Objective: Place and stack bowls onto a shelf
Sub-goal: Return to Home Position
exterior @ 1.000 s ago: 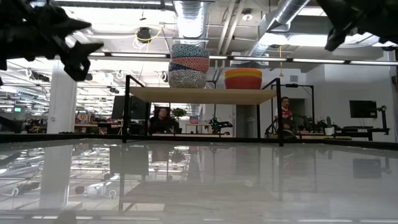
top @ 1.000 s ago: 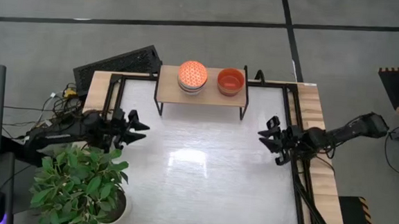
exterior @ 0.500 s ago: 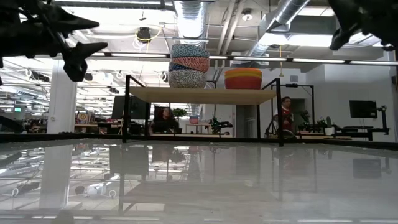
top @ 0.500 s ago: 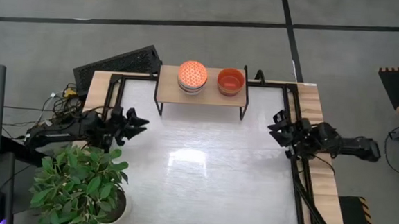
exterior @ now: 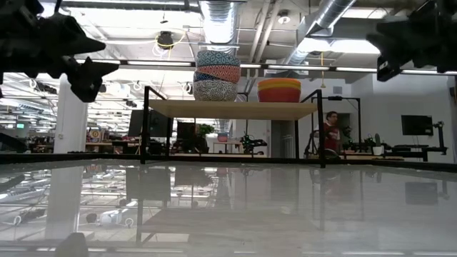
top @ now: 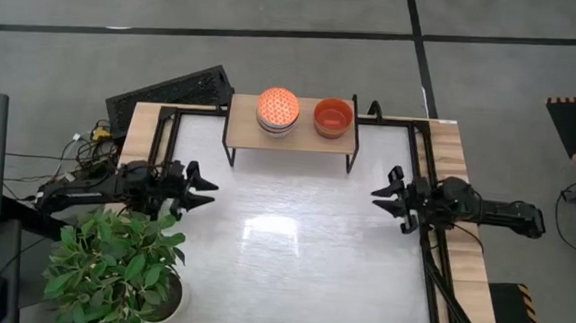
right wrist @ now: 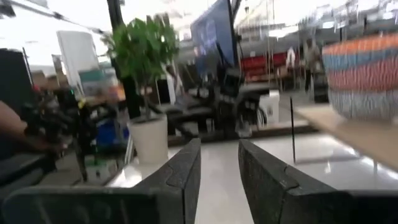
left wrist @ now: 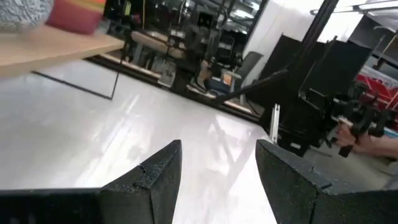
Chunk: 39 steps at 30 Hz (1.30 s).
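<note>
Left pincer [top: 204,188] hung over the counter's [top: 291,272] left edge, fingers partly open, nothing held. Right pincer [top: 384,199] sat mirrored at the right edge, fingers parted too, empty. Both pointed inward, well apart from each other. Farther back, the shelf [top: 242,135] stood at the counter's far edge, between the two pincers' lines and well beyond both. On it I saw a four-high patterned bowl stack [top: 278,111] on the left and an orange-topped stack [top: 333,118] just beside it, not touching.
</note>
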{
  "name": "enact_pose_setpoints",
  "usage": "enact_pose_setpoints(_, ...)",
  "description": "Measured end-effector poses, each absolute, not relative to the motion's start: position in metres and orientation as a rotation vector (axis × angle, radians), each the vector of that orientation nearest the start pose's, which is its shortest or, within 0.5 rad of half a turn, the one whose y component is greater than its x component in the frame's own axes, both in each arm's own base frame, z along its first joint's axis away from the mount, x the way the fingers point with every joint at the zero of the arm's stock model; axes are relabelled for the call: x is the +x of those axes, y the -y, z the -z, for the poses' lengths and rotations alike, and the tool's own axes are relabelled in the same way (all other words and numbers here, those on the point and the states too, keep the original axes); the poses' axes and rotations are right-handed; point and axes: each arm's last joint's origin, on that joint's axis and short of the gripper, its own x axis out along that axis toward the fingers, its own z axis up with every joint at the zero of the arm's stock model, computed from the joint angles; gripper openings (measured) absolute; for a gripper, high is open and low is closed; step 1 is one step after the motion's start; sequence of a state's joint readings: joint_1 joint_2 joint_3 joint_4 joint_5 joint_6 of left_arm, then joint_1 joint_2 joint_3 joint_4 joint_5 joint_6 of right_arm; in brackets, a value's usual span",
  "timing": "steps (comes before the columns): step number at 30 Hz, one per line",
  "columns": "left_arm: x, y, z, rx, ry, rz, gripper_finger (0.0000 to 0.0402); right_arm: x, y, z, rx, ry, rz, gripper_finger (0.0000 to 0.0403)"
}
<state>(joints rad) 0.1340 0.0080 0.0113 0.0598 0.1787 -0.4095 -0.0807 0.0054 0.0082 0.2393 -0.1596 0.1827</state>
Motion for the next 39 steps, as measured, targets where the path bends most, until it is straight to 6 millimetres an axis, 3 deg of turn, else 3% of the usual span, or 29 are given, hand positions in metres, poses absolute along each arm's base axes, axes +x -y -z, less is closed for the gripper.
enact_pose_setpoints(10,0.097,-0.010,-0.171,-0.404,0.049,-0.005,0.0190,0.097,0.003,-0.171,0.171,0.046,-0.080,0.0134)
enact_pose_setpoints(39,0.098,-0.010,-0.170,-0.401,0.046,-0.005,0.0190,0.097,0.003,-0.170,0.170,0.040,-0.078,0.0134)
